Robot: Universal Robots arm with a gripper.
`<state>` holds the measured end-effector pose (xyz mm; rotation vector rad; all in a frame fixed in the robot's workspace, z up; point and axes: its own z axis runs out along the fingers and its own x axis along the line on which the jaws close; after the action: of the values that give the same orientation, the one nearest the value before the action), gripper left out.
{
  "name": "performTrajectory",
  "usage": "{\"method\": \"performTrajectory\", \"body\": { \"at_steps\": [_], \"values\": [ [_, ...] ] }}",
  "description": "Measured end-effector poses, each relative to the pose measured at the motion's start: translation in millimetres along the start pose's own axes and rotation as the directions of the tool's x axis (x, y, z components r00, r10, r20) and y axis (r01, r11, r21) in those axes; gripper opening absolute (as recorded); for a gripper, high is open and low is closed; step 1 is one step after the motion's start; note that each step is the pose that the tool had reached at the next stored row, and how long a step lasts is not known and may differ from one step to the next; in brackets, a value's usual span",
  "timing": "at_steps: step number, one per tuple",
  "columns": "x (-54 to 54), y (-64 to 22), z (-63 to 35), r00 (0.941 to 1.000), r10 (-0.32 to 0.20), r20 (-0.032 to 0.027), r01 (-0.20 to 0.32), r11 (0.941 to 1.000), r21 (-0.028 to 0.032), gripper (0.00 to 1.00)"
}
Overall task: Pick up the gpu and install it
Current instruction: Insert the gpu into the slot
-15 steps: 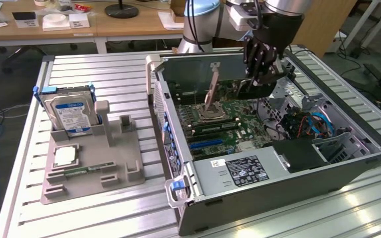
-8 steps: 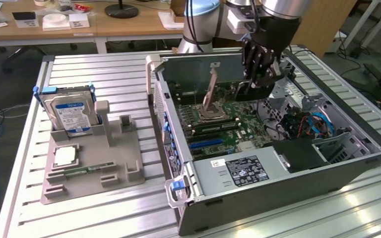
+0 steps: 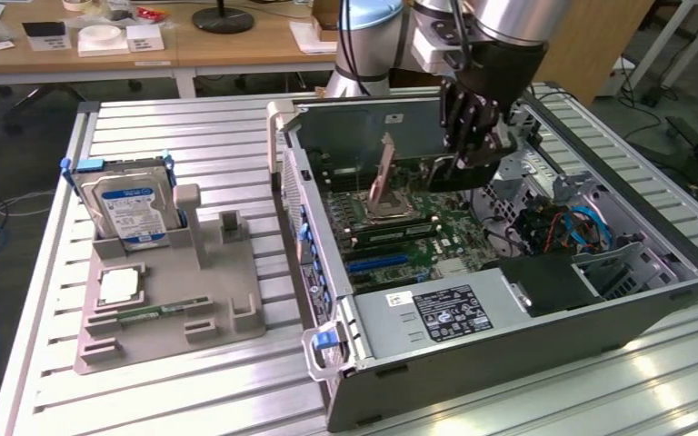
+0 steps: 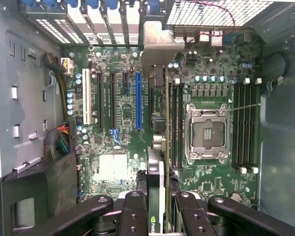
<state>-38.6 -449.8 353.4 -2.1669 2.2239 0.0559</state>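
one gpu [image 4: 156, 167], likely light, stiff and fragile, sits pinched by its edge in the narrow-set gripper [image 4: 162, 202], upper centre of the exterior view.

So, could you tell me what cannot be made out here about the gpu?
- Wrist view: the gpu shows edge-on, so its faces are hidden.
- Wrist view: the card itself hides the slot beneath it.
- Exterior view: the end effector covers most of the card; whether it touches the motherboard is unclear.
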Motion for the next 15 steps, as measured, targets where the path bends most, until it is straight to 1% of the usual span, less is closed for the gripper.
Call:
{"method": "performTrajectory", "body": {
  "at_steps": [7, 15],
  "values": [
    [7.8, 2.3, 5.2, 1.0000, -0.001, -0.0001, 0.001, 1.0000, -0.0001, 0.27],
    [9.6, 3.2, 12.9, 1.0000, -0.002, -0.0004, 0.002, 1.0000, -0.0002, 0.27]
  ]
}}
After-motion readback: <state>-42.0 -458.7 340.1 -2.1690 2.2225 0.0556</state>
